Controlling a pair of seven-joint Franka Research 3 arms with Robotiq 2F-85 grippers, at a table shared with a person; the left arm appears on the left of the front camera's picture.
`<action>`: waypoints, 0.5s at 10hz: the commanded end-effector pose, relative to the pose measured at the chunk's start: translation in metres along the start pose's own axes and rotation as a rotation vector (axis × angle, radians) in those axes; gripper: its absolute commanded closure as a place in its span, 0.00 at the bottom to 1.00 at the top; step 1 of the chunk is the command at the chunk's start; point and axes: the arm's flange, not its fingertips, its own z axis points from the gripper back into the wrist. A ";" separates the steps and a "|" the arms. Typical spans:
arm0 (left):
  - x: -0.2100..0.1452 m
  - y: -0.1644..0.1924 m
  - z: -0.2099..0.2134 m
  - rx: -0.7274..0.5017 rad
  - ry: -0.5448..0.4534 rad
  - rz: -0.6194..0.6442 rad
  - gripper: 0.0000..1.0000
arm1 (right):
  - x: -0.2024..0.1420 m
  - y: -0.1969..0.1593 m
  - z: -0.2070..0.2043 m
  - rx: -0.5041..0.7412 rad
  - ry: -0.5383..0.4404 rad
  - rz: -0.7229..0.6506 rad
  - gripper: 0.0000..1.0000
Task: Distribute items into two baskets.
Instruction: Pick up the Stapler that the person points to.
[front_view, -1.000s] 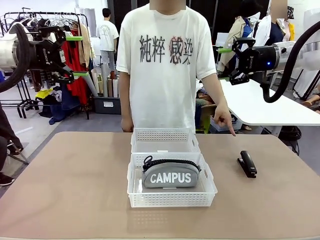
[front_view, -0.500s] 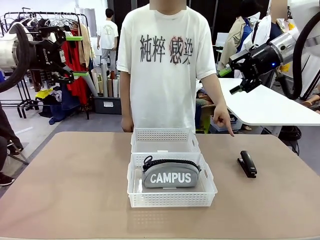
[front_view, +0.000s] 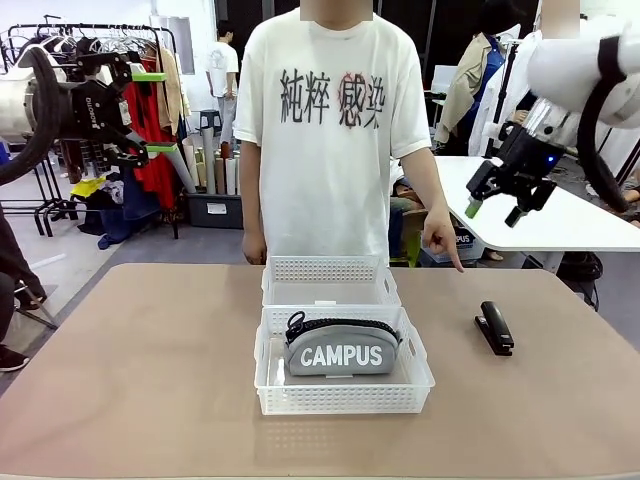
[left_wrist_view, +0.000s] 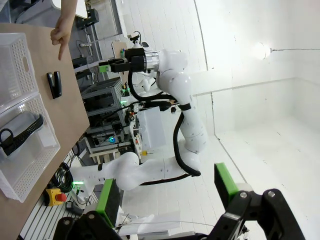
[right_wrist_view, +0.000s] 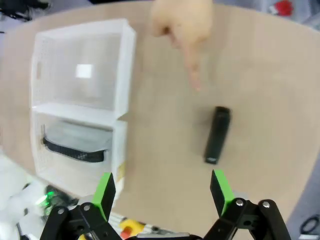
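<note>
Found the grey "CAMPUS" pouch (front_view: 340, 352) lying inside the near basket (front_view: 345, 402), lettering turned to the robot's side, black zipper along the top. Saw the far basket (front_view: 330, 268) set against the near basket's far rim, touching it. Spotted the black stapler (front_view: 495, 328) flat on the bench (front_view: 150, 360), to the robot's right of the near basket and well apart from it. Noted the person's hand (front_view: 440, 240) beyond and right of the near basket, forefinger pointing down toward the stapler without touching it. Saw the right pincer (front_view: 492, 212) high up, right of the near basket, fingers tipped downward, released and grasping nothing. Saw the left pincer (front_view: 155, 112) high and far to the left of the near basket, fingers level, likewise released.
</note>
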 end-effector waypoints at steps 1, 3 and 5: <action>-0.001 -0.001 0.000 -0.005 0.004 -0.001 0.00 | 0.001 0.005 -0.027 -0.191 -0.061 0.047 0.00; -0.001 -0.001 0.000 -0.005 0.004 -0.001 0.00 | -0.004 -0.003 -0.052 -0.296 -0.048 0.087 0.00; -0.001 -0.001 0.000 -0.005 0.004 -0.001 0.00 | -0.011 -0.011 -0.072 -0.279 -0.016 0.103 0.00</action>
